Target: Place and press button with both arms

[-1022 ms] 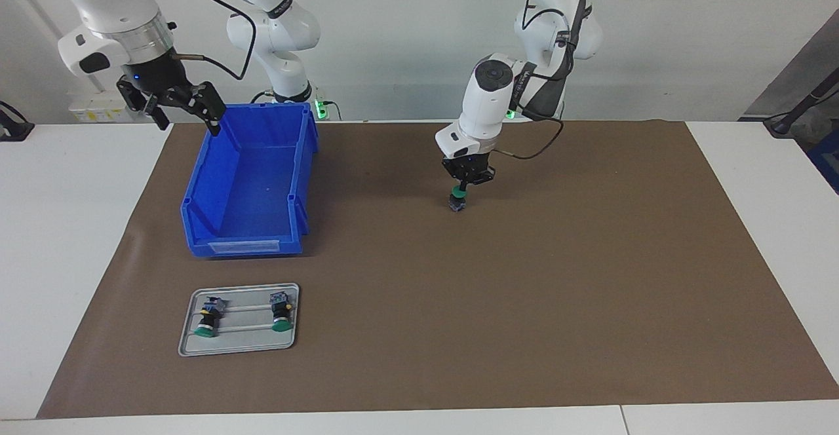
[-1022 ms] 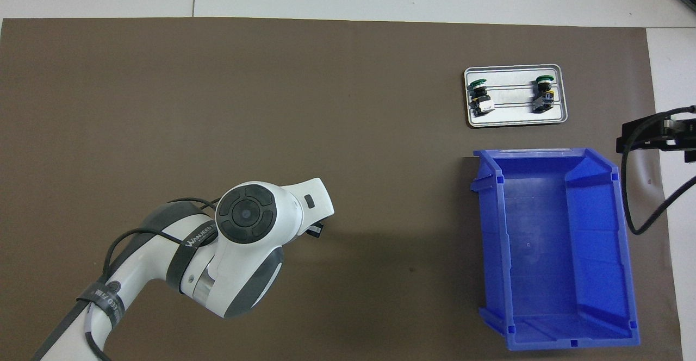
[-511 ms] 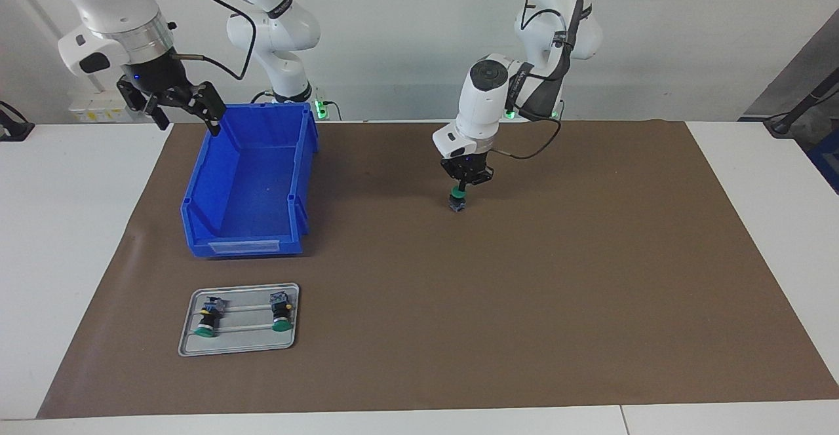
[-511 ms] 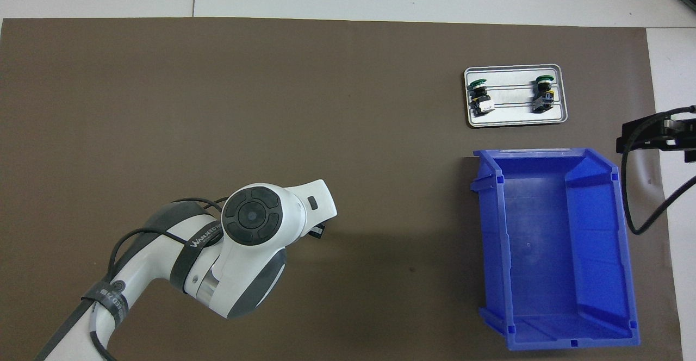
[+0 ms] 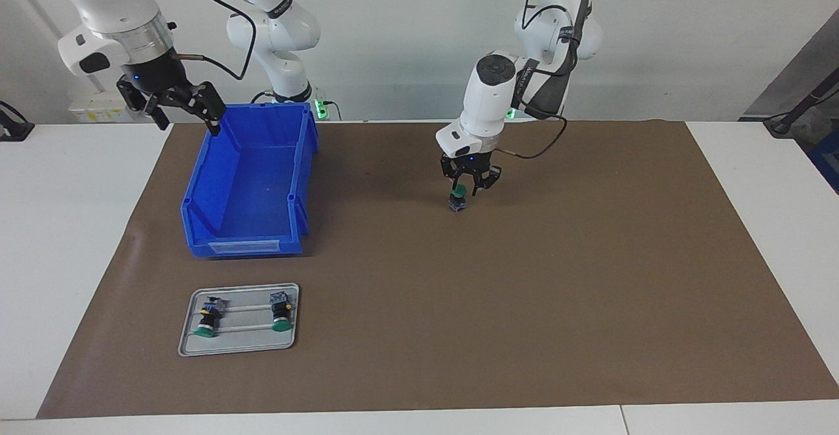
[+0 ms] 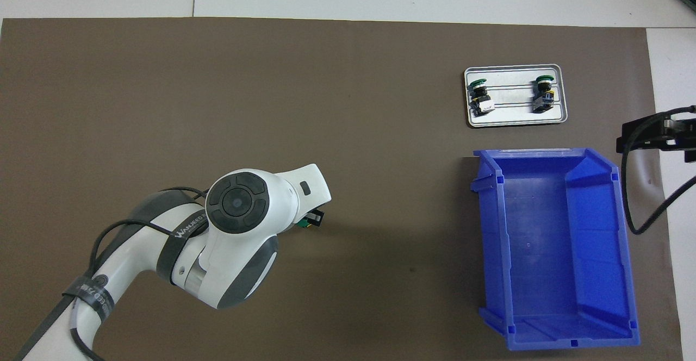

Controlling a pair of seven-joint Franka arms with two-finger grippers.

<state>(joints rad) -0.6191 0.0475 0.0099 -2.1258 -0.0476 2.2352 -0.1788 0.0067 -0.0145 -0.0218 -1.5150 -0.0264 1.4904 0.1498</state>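
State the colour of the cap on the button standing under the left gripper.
Green, clearest in the facing view: button, left gripper.

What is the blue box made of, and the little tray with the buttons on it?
The blue box looks like hard plastic: smooth, one bright colour, moulded ribs. The tray looks like metal, maybe aluminium: dull silver-grey with a raised rim.
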